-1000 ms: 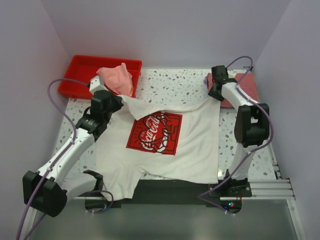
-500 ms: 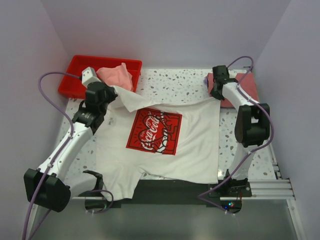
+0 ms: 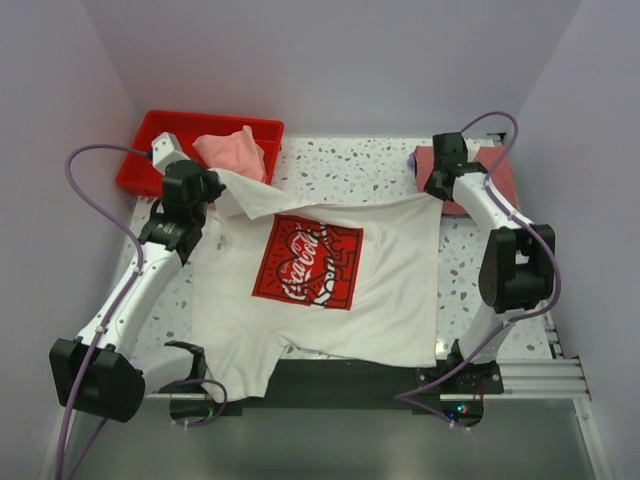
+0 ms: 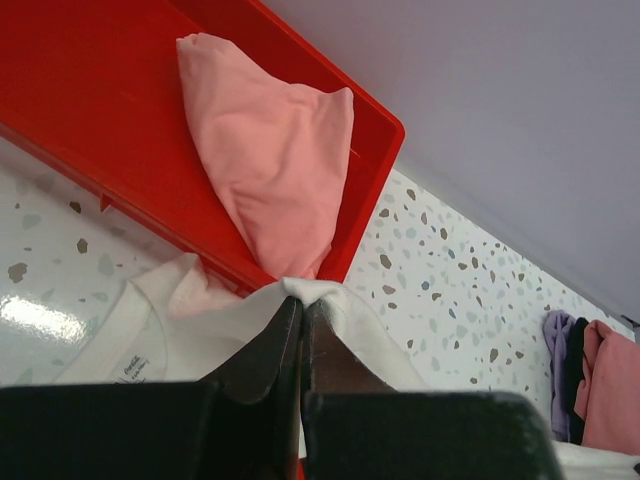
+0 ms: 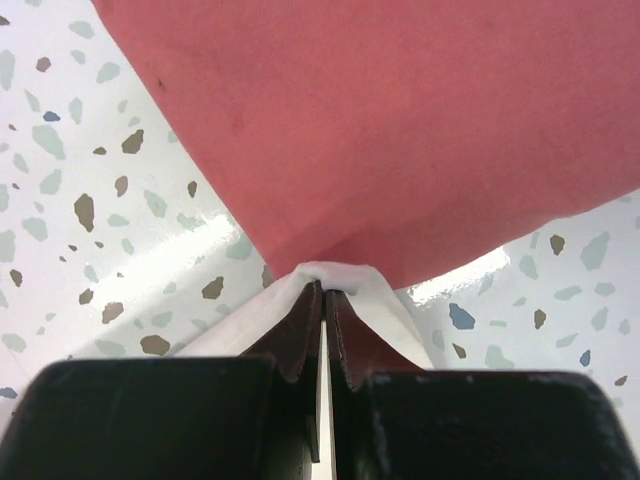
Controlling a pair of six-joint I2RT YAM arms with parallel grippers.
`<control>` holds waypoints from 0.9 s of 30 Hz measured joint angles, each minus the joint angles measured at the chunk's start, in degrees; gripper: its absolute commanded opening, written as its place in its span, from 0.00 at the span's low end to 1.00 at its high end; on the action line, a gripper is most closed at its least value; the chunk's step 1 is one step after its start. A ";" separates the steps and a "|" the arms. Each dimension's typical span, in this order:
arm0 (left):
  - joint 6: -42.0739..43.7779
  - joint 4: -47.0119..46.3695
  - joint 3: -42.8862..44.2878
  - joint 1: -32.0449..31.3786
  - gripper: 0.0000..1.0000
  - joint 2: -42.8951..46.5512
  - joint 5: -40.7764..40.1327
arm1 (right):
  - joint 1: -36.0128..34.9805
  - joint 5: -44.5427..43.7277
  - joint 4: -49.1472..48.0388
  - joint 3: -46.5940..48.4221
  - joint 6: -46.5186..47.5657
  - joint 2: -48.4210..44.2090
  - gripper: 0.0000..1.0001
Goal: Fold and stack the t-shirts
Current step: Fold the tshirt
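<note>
White soft t-shirt with a red rectangular chest print lies spread in the middle of the speckled table, print side up. Its far left corner is pinched between the closed fingers of the left gripper, just beside the red plastic tray, where the pale pink t-shirt lies crumpled. The right gripper is clamped on the far right corner, right at the edge of the dusty-red t-shirt, which lies flat at the far right.
</note>
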State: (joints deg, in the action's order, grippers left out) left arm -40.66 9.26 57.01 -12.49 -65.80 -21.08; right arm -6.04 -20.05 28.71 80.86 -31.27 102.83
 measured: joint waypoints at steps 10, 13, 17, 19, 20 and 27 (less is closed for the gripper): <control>0.33 -1.73 1.16 1.62 0.00 -5.14 3.13 | 0.00 -3.61 3.43 3.04 2.23 -0.61 0.00; 1.49 -2.43 2.64 2.05 0.00 -6.67 3.78 | 0.00 -4.63 4.74 3.02 2.60 -0.83 0.00; 3.78 -3.69 6.45 2.51 0.00 -9.33 5.31 | 0.00 -4.66 4.79 2.03 3.04 -2.62 0.00; 4.76 -4.20 7.65 2.62 0.00 -10.40 6.67 | 0.00 -4.48 4.92 1.27 3.21 -3.98 0.00; 5.01 -4.31 7.76 2.67 0.00 -10.64 7.23 | 0.00 -4.46 4.94 1.03 3.28 -4.55 0.00; 5.84 -4.42 3.80 2.73 0.00 -8.70 10.27 | 0.00 -2.71 4.52 -3.96 3.80 -8.37 0.00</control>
State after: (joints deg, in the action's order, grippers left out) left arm -34.83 4.84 60.82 -9.76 -74.50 -10.81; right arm -6.04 -22.76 33.23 76.90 -27.46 94.45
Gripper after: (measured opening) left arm 0.021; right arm 0.012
